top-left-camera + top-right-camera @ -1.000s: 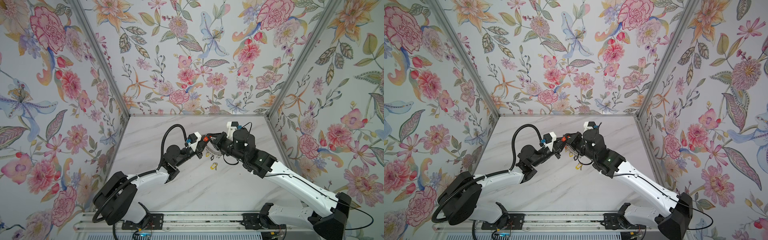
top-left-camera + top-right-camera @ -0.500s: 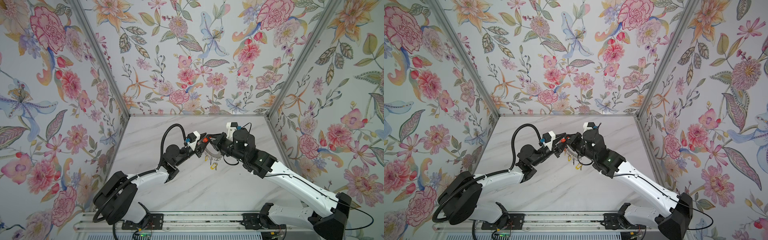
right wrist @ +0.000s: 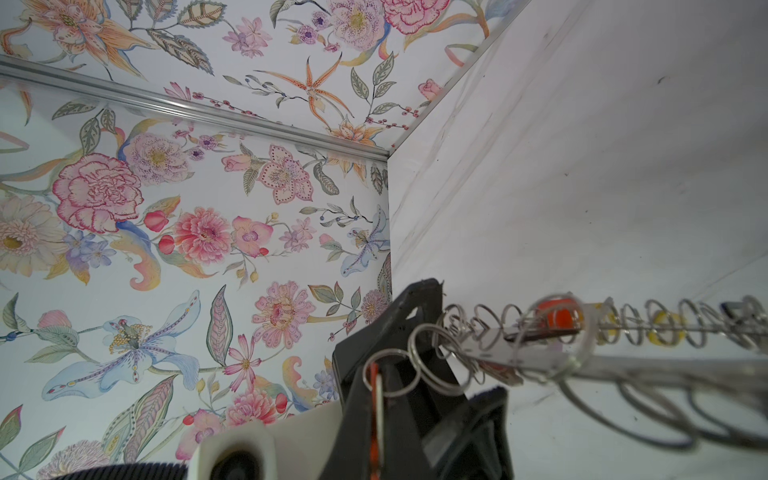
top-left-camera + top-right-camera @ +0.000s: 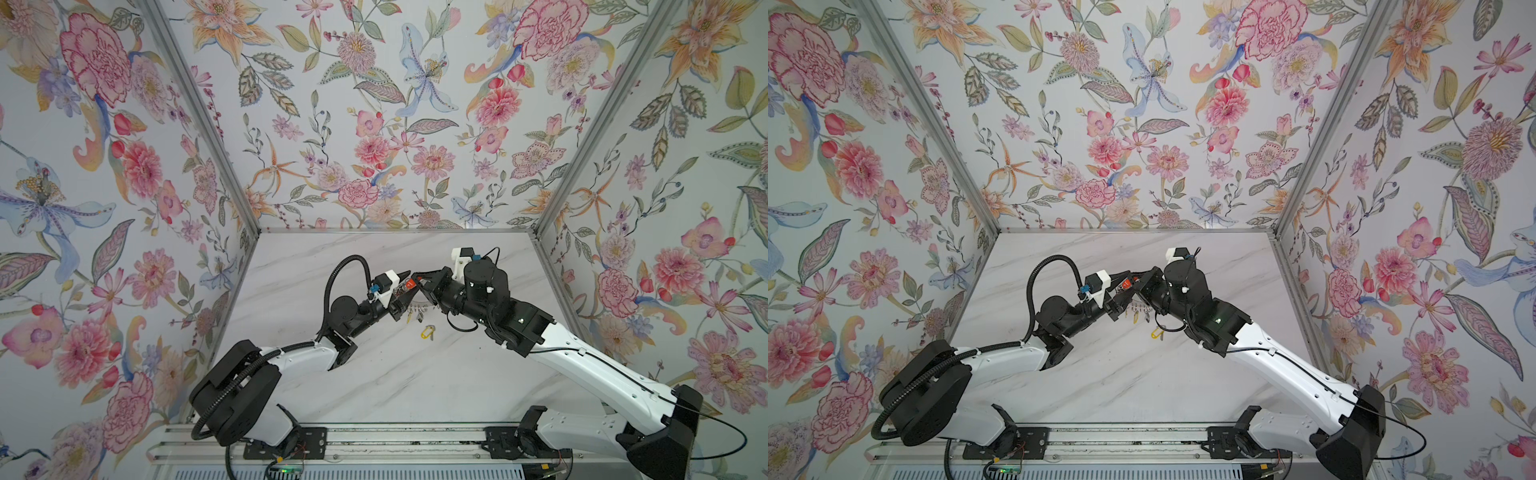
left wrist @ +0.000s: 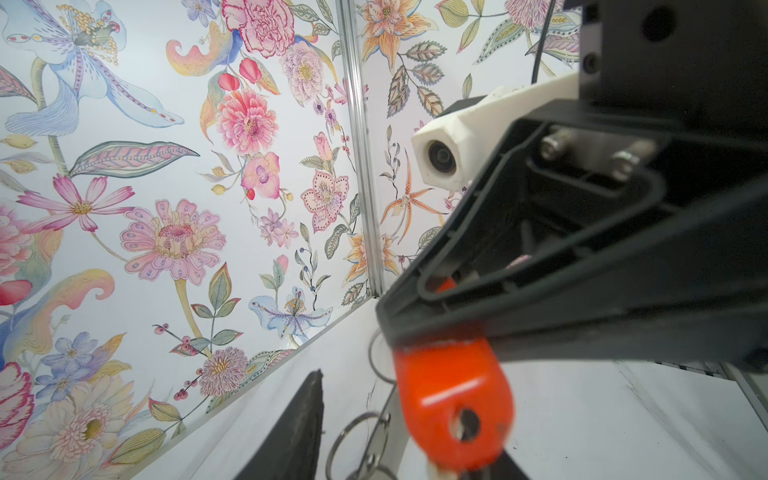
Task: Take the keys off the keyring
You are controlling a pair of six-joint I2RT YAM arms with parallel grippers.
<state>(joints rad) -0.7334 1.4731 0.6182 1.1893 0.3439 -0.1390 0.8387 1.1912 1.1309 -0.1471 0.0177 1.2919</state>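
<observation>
My left claw (image 4: 405, 287) has its jaws apart around the orange-red plastic tag of a silver key (image 5: 453, 399). It sits close against the flat grey metal keyring fringed with wire loops (image 3: 494, 348). My right claw (image 4: 420, 281), clamped on that keyring, crowds me nose to nose. A yellow-tagged key (image 4: 427, 332) lies below on the white marble table (image 4: 374, 374), with the floral walls (image 4: 332, 124) well away.

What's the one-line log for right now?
left gripper: open around red-tagged key | right gripper: shut on keyring | yellow-tagged key: off, on table
</observation>
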